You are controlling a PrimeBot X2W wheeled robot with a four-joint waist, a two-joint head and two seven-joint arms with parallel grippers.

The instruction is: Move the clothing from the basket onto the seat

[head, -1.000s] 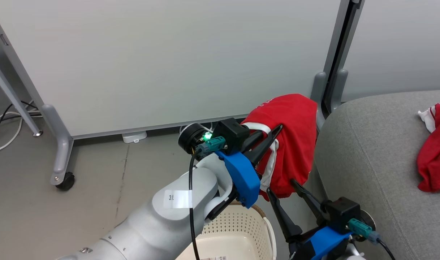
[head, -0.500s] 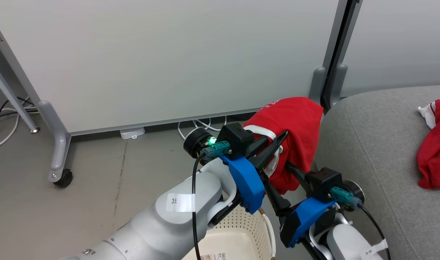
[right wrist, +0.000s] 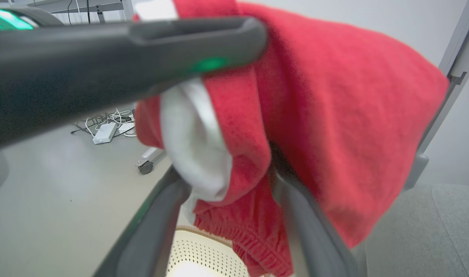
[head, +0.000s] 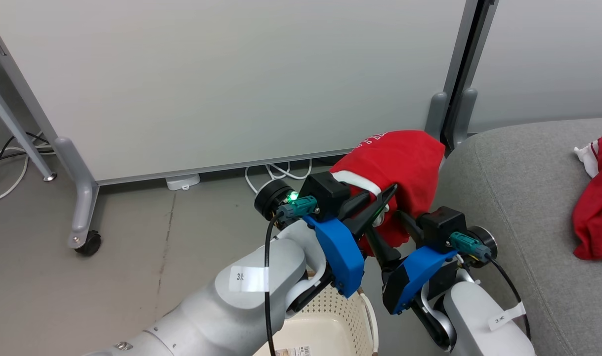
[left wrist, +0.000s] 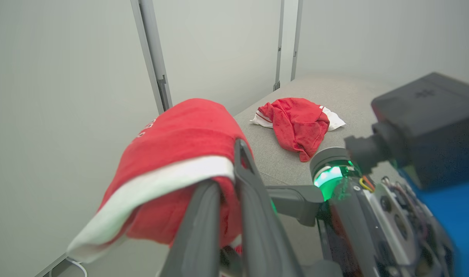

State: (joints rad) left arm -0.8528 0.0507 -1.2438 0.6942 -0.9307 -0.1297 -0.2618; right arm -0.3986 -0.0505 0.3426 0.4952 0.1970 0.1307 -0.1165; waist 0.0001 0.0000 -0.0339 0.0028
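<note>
The left gripper (head: 386,194) (left wrist: 223,181) was clamped tight, its two long dark fingers pinching a fold of a soft red garment (head: 405,163) (left wrist: 180,138) (right wrist: 334,96) right at its white trim band. The fleecy cloth lay over the fingertips in a rounded hump and hung in loose folds, in the air just beside the seat (head: 518,188) (left wrist: 346,92) (right wrist: 431,231) and above the basket (head: 330,316) (right wrist: 203,246). The right gripper (head: 387,228) (right wrist: 226,181) reached up from below with its jaws spread wide, one smooth dark finger on either side of the hanging cloth. A white fold and a gathered red hem hung between them. Whether the fingers pressed the fabric could not be told.

The basket was cream plastic, its wall pierced with small round holes under a brownish rim. The seat was grey woven upholstery with a rounded edge. On it lay a second red garment (head: 595,217) (left wrist: 296,123), crumpled, with white trim showing, well apart from both grippers.
</note>
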